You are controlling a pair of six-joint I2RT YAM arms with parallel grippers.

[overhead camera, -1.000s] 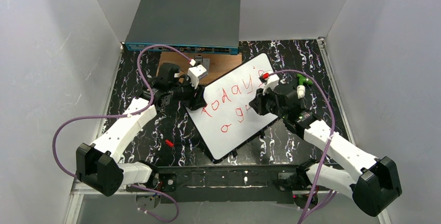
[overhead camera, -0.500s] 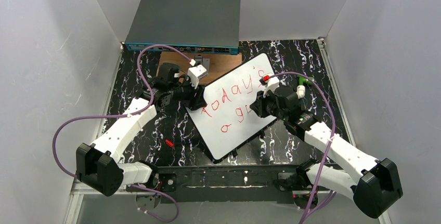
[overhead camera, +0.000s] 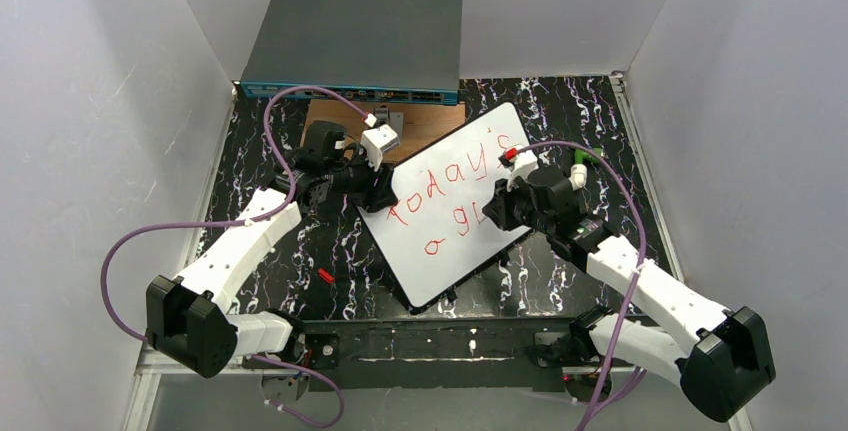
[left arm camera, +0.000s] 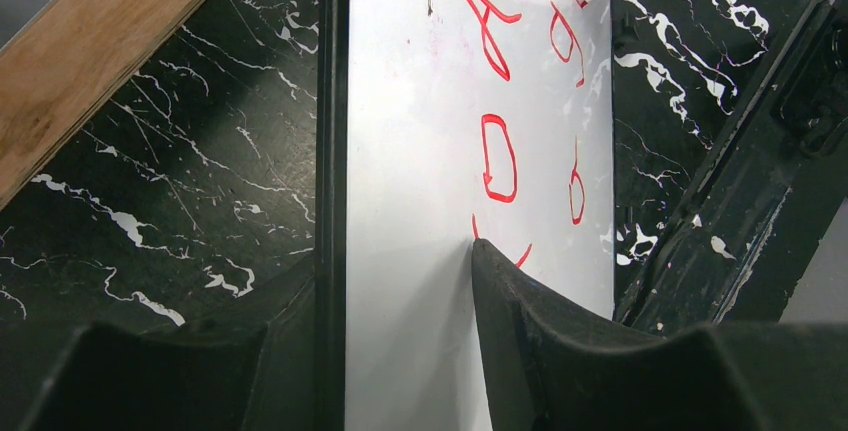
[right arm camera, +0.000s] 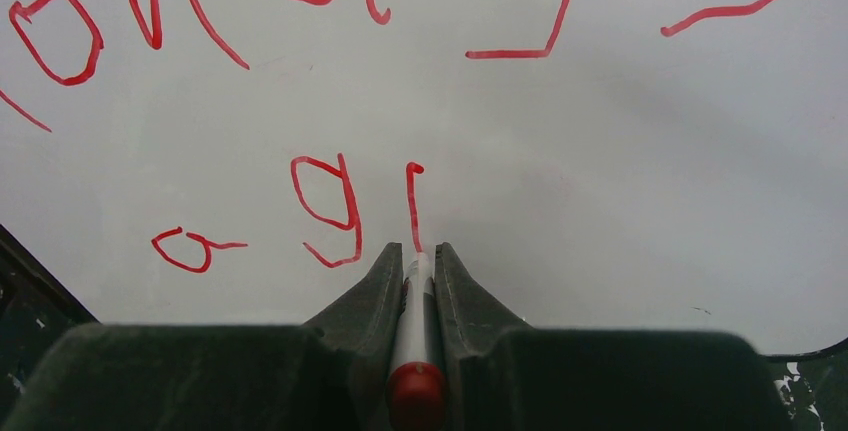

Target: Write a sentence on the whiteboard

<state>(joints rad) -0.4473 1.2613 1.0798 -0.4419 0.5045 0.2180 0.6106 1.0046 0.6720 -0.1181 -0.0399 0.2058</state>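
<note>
My right gripper (right arm camera: 413, 251) is pinched tight on a marker (right arm camera: 411, 316) with a white barrel and red tail. Its tip is lost between my fingertips, at the foot of a red stroke on the whiteboard (right arm camera: 620, 201). My left gripper (left arm camera: 395, 261) is spread across the board's thin black rim, one finger on the glossy white and the other outside it. The board lies askew at mid-desk. Toward the far edge sit a wooden plate (overhead camera: 335, 116) and a grey switch box (overhead camera: 355, 46). On the black marbled desk (overhead camera: 260, 151), a small red piece (overhead camera: 325, 275) lies left of the board. A green item (overhead camera: 583, 156) behind my right wrist is too blocked to name.
</note>
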